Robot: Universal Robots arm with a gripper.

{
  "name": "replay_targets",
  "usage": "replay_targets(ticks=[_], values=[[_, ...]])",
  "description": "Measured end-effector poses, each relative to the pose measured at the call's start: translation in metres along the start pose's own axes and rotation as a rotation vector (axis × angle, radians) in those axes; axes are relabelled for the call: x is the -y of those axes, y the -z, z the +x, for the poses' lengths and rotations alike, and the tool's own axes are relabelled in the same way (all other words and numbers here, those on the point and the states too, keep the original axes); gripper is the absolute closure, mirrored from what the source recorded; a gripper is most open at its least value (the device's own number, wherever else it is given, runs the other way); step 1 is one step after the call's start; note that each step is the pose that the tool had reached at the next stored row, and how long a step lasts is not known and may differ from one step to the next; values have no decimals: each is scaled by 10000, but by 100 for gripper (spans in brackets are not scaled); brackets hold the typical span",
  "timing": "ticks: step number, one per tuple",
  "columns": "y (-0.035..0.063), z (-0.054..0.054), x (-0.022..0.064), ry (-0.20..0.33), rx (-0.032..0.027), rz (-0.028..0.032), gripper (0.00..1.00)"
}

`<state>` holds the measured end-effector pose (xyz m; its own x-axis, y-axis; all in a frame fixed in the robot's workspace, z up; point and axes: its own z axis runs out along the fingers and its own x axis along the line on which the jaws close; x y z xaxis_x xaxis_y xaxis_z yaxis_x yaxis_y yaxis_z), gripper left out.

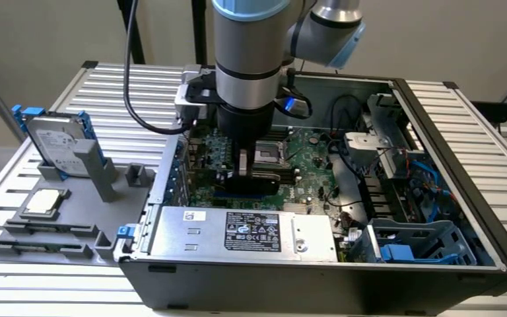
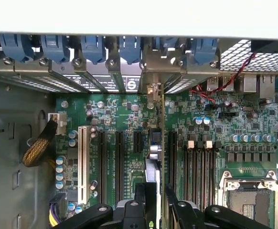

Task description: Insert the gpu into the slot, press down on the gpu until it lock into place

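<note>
Inside the open computer case (image 1: pixel 465 198), my gripper (image 1: pixel 255 173) is shut on the gpu (image 1: pixel 261 179), a dark card with a black cooler, holding it upright low over the green motherboard (image 1: pixel 311 178). In the wrist view the gpu (image 2: pixel 152 167) shows edge-on between my two black fingers (image 2: pixel 140 202), and its silver end bracket (image 2: pixel 153 71) reaches the case's rear wall. A short piece of the bright blue slot (image 2: pixel 155 136) shows directly under the card's edge. The card stands along the slot; I cannot tell how deep it sits.
Black memory strips (image 2: pixel 198 167) and the CPU socket (image 2: pixel 246 195) lie beside the card, black and white expansion slots (image 2: pixel 83 162) on its other side. A power supply (image 1: pixel 245 231) fills the case front. At the exterior view's left stands a hard drive (image 1: pixel 60 139) on a grey fixture.
</note>
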<state>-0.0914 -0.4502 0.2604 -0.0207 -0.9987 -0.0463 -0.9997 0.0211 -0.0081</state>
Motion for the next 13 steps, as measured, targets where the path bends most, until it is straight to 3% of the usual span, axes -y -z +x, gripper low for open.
replay_targets(ticks=[9, 13], values=[[-43, 2, 4, 85, -3, -90, 74], [-66, 4, 7, 110, -6, -100, 74]])
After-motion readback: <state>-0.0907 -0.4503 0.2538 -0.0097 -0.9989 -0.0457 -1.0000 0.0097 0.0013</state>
